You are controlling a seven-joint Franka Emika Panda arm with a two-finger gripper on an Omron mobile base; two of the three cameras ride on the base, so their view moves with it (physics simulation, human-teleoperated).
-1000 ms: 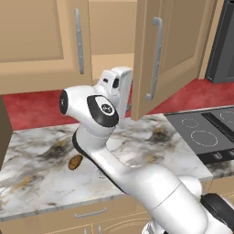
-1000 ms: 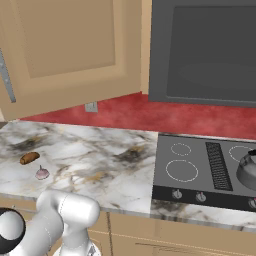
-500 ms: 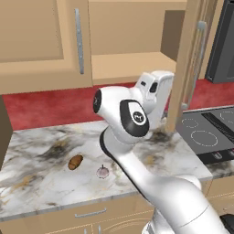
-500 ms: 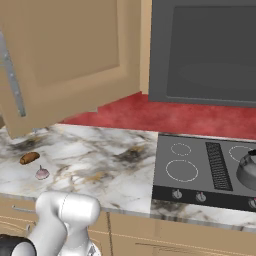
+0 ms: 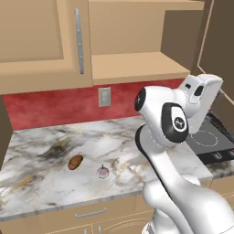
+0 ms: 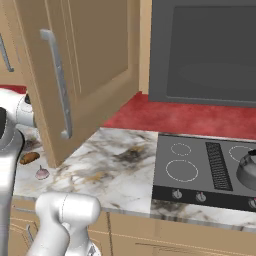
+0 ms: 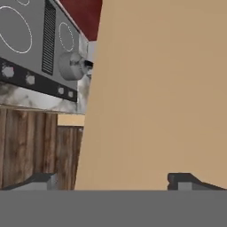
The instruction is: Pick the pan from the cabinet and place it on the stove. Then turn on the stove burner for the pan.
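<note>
The tan cabinet (image 5: 137,41) stands open, and its shelf (image 5: 137,63) looks bare. The pan is out of view. The cabinet door (image 6: 90,60), with its silver bar handle (image 6: 57,82), is swung far out over the counter. My hand (image 5: 202,91) is raised just left of that door. In the hand view my gripper (image 7: 113,181) is open and close against the door's flat tan panel (image 7: 159,88), with nothing between the fingertips (image 7: 42,179). The dark glass stove (image 6: 200,167) lies to the right, with a white burner ring (image 6: 181,170) and front knobs (image 6: 176,194).
A grey kettle-like pot (image 6: 247,170) sits on the stove's right side. A brown potato-like lump (image 5: 75,162) and a garlic bulb (image 5: 103,172) lie on the marble counter (image 5: 41,173). A dark microwave (image 6: 205,50) hangs above the stove.
The cabinet door has swung further open to the right, baring the shelf. My hand has moved right along with the door.
</note>
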